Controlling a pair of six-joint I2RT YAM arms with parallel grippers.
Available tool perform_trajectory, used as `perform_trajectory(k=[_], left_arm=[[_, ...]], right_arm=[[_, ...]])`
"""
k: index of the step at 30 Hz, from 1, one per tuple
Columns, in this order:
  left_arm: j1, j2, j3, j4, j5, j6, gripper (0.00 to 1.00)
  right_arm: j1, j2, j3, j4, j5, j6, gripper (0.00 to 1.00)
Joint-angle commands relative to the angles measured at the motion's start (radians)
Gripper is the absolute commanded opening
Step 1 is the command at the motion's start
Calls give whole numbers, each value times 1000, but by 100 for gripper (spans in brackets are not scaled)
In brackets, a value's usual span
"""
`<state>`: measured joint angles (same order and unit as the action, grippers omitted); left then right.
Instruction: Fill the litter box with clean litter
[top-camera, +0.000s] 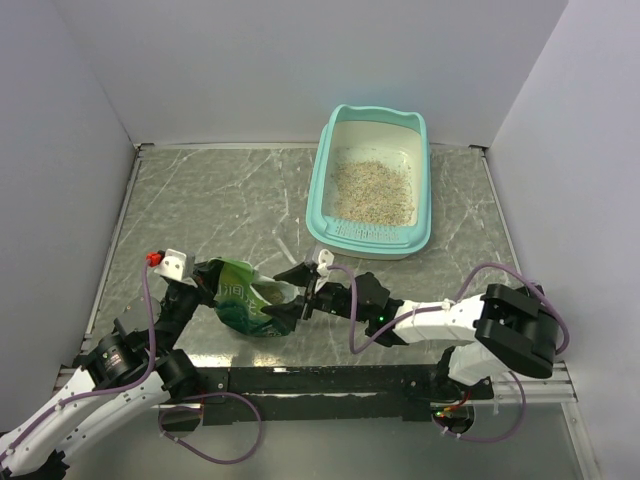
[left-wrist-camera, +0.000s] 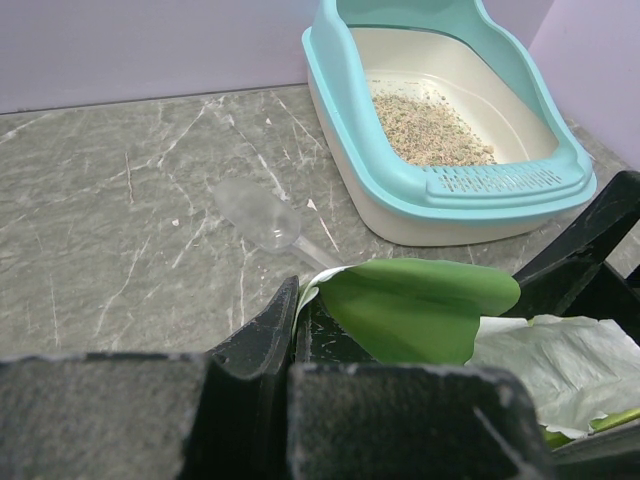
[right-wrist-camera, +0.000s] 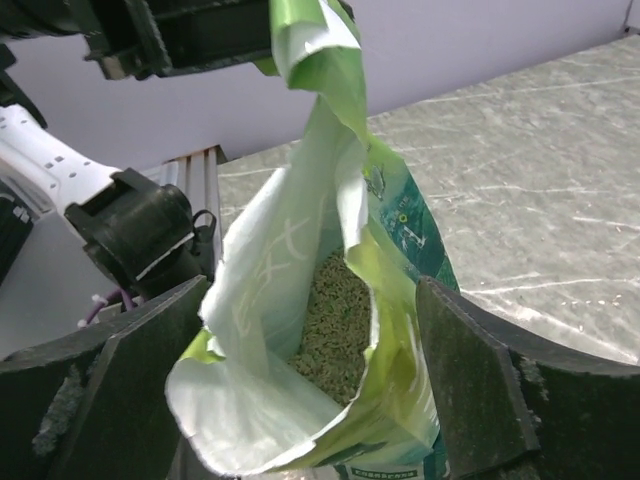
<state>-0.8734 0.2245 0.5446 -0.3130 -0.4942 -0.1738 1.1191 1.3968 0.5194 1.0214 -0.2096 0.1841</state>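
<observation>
**Pouch held open between the grippers, litter box beyond**

Top view: the left gripper (top-camera: 205, 284) pinches the green pouch (top-camera: 245, 300) by its flap, likely to keep the mouth open. The right gripper (top-camera: 291, 298) straddles it, fingers spread. The litter box (top-camera: 370, 234), at the back, holds a thin patch of clean litter (top-camera: 372, 188). Left wrist: a clear scoop (left-wrist-camera: 258, 215) lies on the table. Right wrist: pellets (right-wrist-camera: 335, 320) sit low in the pouch.

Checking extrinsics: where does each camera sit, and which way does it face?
Top external: above and behind the bases, looking down on grey marbled table; both arms, left gripper, right gripper show.
Left wrist: low, facing the large teal plastic litter box; own black fingers at bottom.
Right wrist: looking into open green crinkled pouch; own fingers flank it, left gripper holds its top.
Shared: all three see the pouch; top and left wrist see the box.
</observation>
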Motion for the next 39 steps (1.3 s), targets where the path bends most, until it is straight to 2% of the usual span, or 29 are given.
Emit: perform_trajectory(k=[1,4,6,7,8,13,14,16,17,19,20,23,27,31,35,39], left_arm=[[7,1,34,31,-24,-4,1],[7,-1,35,31,-30,-6,1],[7,-4,35,31,-29,-6,1],[7,-4,35,31,-26,-4,1],[7,-5,38,32,-20,-4,1],[7,-54,37,64,75,22,3],[7,-69,37,68,147,26,13],[7,-77,49,75,230,40,27],[7,-80,54,75,279,40,41],[7,-77,64,65,386,39,52],[8,-68,66,43,408,34,59],[8,-50,38,35,463,11,72],[7,-1,38,72,574,-7,79],[8,73,29,126,646,-33,81],[7,195,25,170,718,-87,81],[7,245,8,230,769,-139,81]], right_arm=[[7,34,5,111,12,14,85],[7,44,-15,162,25,8,68],[8,45,-31,195,53,9,39],[7,45,-45,227,67,11,7],[7,39,-54,242,79,9,0],[-7,-11,-85,221,29,5,0],[-16,-45,-88,185,9,6,0],[-45,-88,-111,149,-67,14,0],[-86,-143,-117,94,-94,24,0],[-137,-206,-137,22,-207,41,0],[-195,-275,-142,-13,-256,51,0],[-266,-417,-142,-215,-400,19,0],[-346,-548,-96,-517,-563,-44,0],[-360,-637,-76,-688,-631,-95,0],[-363,-720,-116,-728,-640,-97,0],[-367,-786,-168,-738,-633,-92,0]])
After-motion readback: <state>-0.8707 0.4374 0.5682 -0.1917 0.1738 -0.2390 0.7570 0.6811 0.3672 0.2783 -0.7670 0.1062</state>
